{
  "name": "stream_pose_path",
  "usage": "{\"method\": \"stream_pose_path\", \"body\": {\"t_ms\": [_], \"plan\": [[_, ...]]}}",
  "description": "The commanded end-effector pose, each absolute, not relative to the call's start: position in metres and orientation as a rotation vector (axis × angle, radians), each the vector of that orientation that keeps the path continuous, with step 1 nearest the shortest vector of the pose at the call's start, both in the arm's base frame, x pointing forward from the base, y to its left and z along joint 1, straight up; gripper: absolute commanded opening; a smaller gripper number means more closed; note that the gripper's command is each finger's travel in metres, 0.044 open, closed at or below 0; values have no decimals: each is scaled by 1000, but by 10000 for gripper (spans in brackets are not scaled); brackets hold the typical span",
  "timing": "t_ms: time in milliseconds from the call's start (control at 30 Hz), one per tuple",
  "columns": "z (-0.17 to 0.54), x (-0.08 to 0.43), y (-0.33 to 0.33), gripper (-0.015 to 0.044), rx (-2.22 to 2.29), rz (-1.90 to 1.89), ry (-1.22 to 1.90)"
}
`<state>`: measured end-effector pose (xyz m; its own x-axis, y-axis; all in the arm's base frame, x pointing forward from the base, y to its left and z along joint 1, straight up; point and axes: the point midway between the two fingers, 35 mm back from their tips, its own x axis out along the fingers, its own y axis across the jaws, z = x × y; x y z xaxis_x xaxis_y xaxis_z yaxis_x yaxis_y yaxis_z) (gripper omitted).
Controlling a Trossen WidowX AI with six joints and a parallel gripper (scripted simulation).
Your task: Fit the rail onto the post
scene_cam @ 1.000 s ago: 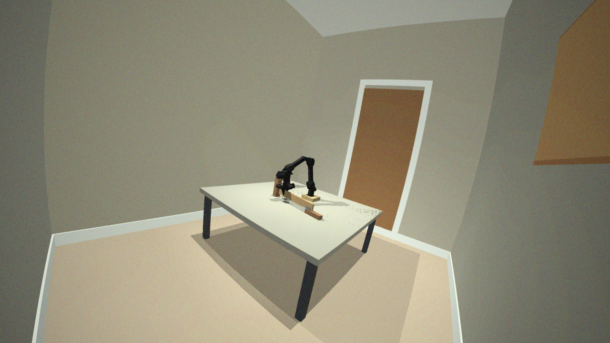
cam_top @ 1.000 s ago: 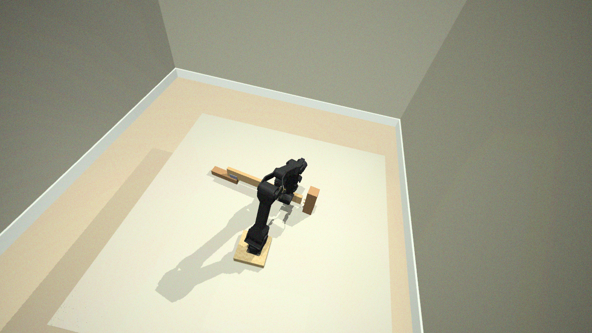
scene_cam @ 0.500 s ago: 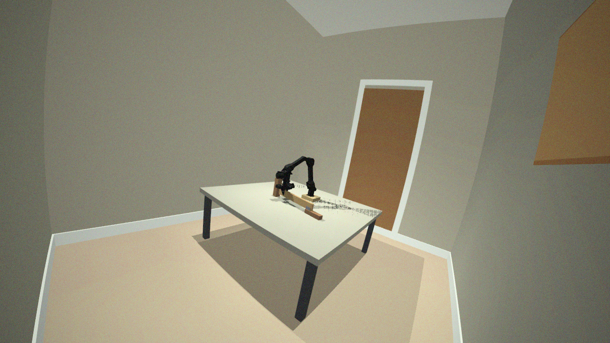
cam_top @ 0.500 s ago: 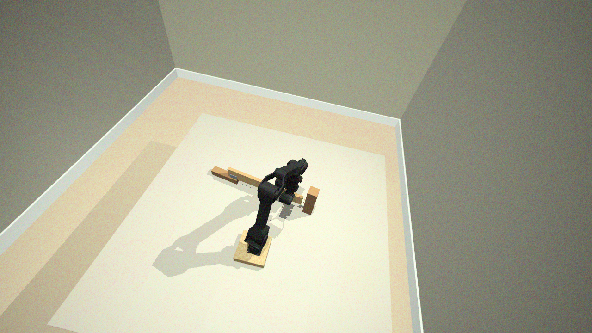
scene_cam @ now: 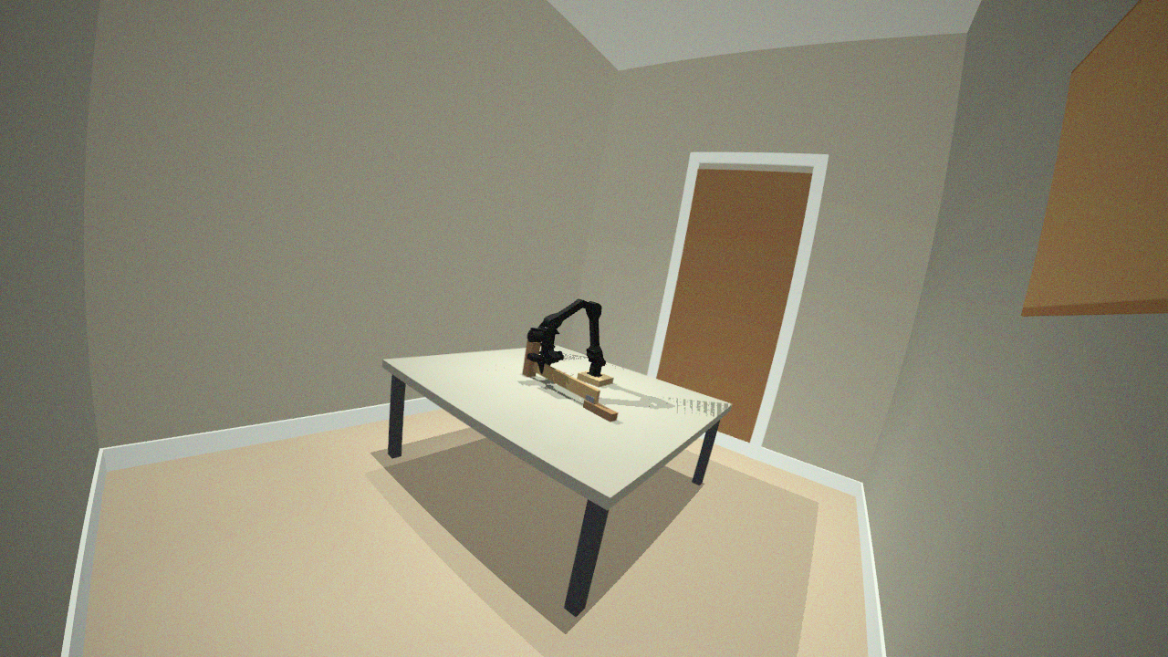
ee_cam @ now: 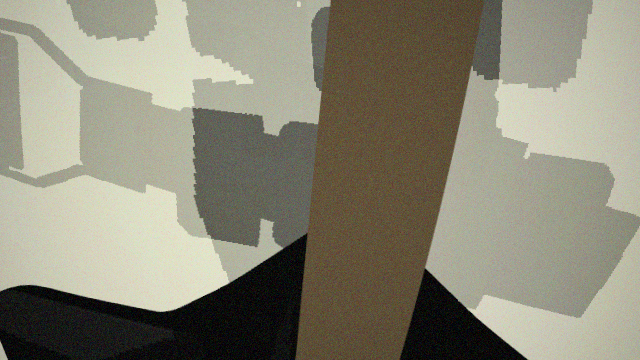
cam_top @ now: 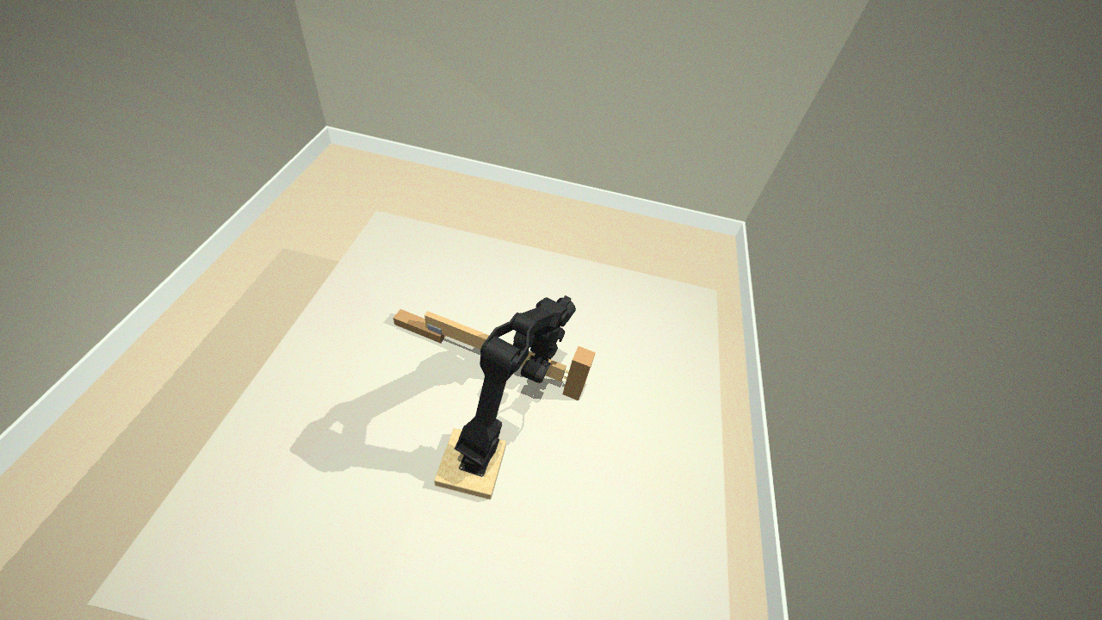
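One black arm [cam_top: 490,393] [scene_cam: 594,330], standing on one square wooden base [cam_top: 462,484] [scene_cam: 605,381]; raised, bent at the elbow, its front portion reaching out and turned down over the rail.

One pincer [ee_cam: 352,249], grasping the rail between its fingers near the post end.

One long wooden rail [cam_top: 455,328] [scene_cam: 575,382] [ee_cam: 382,150], near end just short of the post, far end at the low block's bracket.

One upright wooden post [cam_top: 578,375] [scene_cam: 529,360].

One low wooden block [cam_top: 416,325] [scene_cam: 602,411].

One bracket [cam_top: 434,329], grey-blue.

Pegs: too small to count.

Writing: none legible.
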<state>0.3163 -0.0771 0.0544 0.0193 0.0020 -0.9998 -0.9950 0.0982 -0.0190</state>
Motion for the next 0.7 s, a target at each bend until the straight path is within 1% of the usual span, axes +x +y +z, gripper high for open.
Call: {"method": "stream_pose_path", "body": {"t_ms": [0,667], "plan": [[56,318,-80,0,-1152,1116,1235],[58,317,-86,0,-1152,1116,1235]]}}
